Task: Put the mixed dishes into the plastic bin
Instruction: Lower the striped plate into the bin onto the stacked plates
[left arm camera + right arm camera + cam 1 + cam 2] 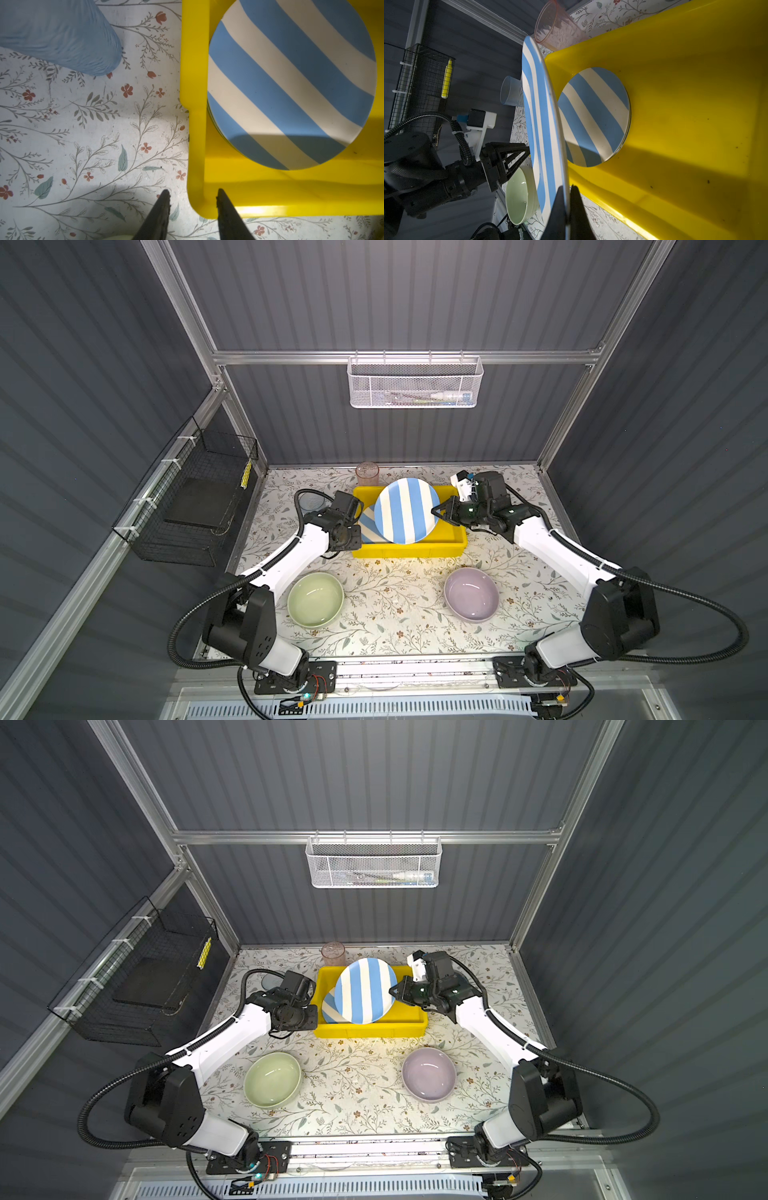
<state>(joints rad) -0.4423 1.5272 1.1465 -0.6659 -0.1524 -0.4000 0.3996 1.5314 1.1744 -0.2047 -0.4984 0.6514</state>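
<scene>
Near the middle of both top views, pinching the big striped plate (405,510) by its right edge with the right gripper (439,512), fingers squeezed tight on the rim. Holding it up on a slant over the yellow bin (409,551), not yet down inside. Already lying flat in the left part of the bin, half hidden under the big one: a small striped plate (366,527).

At the left end of the bin, left gripper (193,198) spread apart and holding nothing, with one finger on each side of the bin's corner wall in the left wrist view. Hard to tell if touching that wall.

Out on the flowery tablecloth (395,614): green bowl (316,599) at lower left, lilac bowl (471,594) at lower right, pink cup (367,475) just above the bin's top edge, blue cup (309,502) up and left of the bin.

Only a thin bit of rim in the grip, so could slip or swing with a fast move. Could bang down on the small plate and chip both if let go from up high. Could bump the pink cup, being so close. Could tug or tip the bin if the left fingers close on the wall. Safer to go low and slow first.
</scene>
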